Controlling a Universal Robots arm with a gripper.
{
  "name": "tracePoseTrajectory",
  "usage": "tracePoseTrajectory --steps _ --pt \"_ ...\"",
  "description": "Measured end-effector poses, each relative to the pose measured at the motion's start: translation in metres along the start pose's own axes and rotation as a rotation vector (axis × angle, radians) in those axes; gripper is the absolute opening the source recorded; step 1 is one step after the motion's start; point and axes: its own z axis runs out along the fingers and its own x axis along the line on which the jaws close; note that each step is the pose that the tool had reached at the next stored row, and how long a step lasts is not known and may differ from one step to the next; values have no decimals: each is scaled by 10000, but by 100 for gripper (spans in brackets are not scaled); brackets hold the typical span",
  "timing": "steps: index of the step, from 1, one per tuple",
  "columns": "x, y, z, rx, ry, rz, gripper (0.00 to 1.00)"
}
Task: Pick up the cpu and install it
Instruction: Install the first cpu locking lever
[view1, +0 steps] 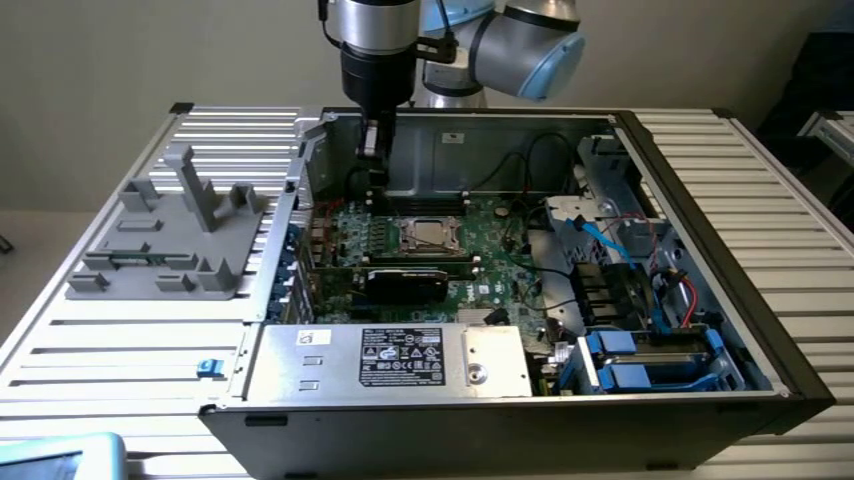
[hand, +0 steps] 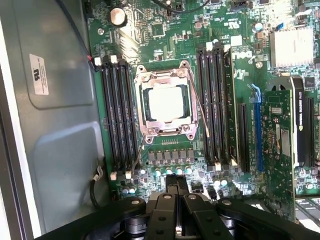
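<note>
The black claw on the silver-grey arm hangs inside the open dark metal computer case, its two fingers pressed together with nothing between them. Directly under its tips lies the green motherboard, where a row of small round silver capacitors is the nearest thing to the claw. Just beyond those, apart from the claw, sits the cpu, a small flat square chip with a shiny silver-grey top. It lies level inside the dark square socket with its metal frame. Long black memory slots flank the socket.

In the exterior view the claw hangs to the left of the cpu, near the case's rear wall. Past the socket lie a black rectangular expansion card and then a silver box-shaped power supply. Farthest off, outside the case to the exterior view's left of the claw, a large grey plastic fixture stands on the pale slatted metal table.
</note>
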Motion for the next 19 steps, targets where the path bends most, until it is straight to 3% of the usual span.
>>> tracePoseTrajectory --steps 19 --pt "0 0 4 -123 152 3141 11"
